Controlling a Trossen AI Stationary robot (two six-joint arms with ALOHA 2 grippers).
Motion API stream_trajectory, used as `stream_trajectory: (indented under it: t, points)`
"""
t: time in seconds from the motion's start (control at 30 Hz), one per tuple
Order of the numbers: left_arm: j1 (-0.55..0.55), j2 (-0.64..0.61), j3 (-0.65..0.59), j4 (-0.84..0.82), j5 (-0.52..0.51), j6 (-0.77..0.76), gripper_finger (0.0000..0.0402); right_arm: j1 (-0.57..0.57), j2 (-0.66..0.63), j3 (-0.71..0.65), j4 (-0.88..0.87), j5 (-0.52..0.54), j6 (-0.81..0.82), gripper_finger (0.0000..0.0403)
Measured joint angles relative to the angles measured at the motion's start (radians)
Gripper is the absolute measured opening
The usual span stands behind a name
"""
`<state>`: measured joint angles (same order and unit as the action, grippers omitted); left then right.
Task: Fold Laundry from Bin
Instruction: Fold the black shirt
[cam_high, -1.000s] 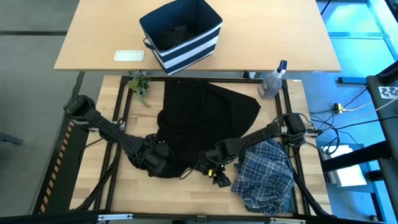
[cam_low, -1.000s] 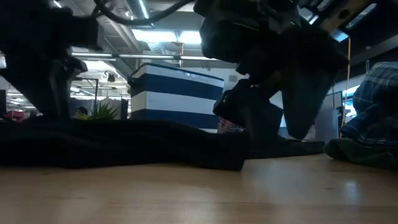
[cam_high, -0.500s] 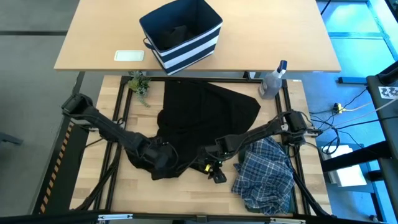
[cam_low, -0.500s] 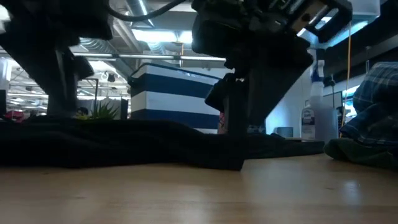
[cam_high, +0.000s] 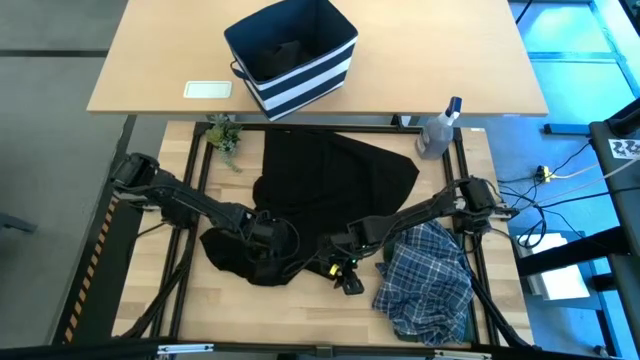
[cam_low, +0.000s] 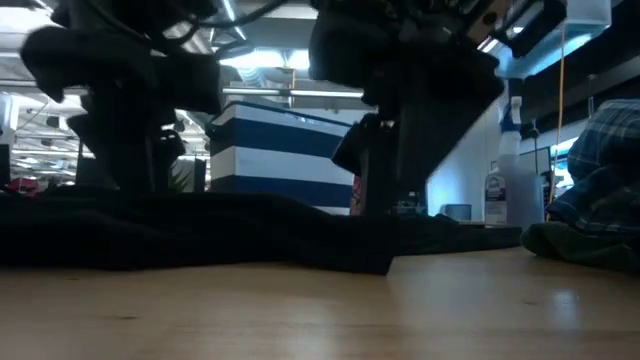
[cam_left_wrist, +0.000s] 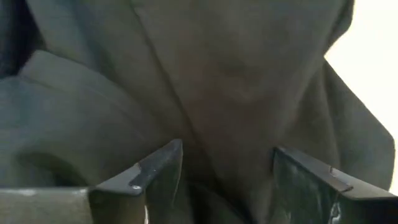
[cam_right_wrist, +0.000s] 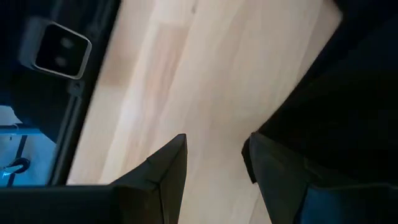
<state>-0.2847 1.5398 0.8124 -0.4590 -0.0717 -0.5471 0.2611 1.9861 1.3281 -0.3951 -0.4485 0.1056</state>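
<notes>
A black garment (cam_high: 335, 185) lies spread flat on the wooden table, its near-left part bunched into folds (cam_left_wrist: 93, 106). My left gripper (cam_high: 266, 240) points down over those folds, open (cam_left_wrist: 227, 174). My right gripper (cam_high: 346, 276) hangs open at the garment's near edge; bare wood shows between its fingers (cam_right_wrist: 214, 168) and black cloth (cam_right_wrist: 336, 93) lies beside one finger. A blue-and-white plaid shirt (cam_high: 428, 285) lies crumpled at the near right on a dark olive-green piece (cam_low: 565, 243). The striped navy bin (cam_high: 291, 52) stands on the far table. My left gripper's open fingers (cam_left_wrist: 158, 171) point steeply down at the bunched folds of the black garment's near-left part. Whether the fingertips touch the cloth, I cannot tell.
A clear spray bottle (cam_high: 440, 130) stands at the table's far right corner and a small green plant (cam_high: 225, 138) at the far left. A white flat object (cam_high: 208, 90) lies beside the bin. Bare wood shows along the near edge (cam_high: 290, 310).
My left gripper has moved toward the table's right edge and a little toward the far edge, over the black garment's bunched near-left part. The cloth's near-left corner, earlier under the gripper, now lies uncovered on the table.
</notes>
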Motion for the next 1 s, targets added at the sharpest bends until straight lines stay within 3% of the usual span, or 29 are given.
stream_trajectory:
  t: [0.2, 0.33, 0.67, 1.0]
  points:
    - [0.038, 0.0, 0.0, 0.011, 0.014, 0.042, 0.0215, 0.0, -0.07, 0.0, -0.045, 0.041, -0.007, 0.0175]
    - [0.038, 0.013, -0.001, 0.029, 0.023, 0.075, 0.018, 0.001, -0.142, 0.0, -0.098, 0.136, -0.024, 0.0175]
    - [-0.008, 0.008, 0.03, 0.127, 0.004, 0.185, 0.0011, 0.001, -0.26, 0.001, -0.169, 0.351, -0.033, 0.0175]
    - [-0.22, 0.002, 0.124, 0.196, -0.019, 0.453, 0.0002, 0.0, -0.277, 0.0, -0.228, 0.443, -0.033, 0.0175]
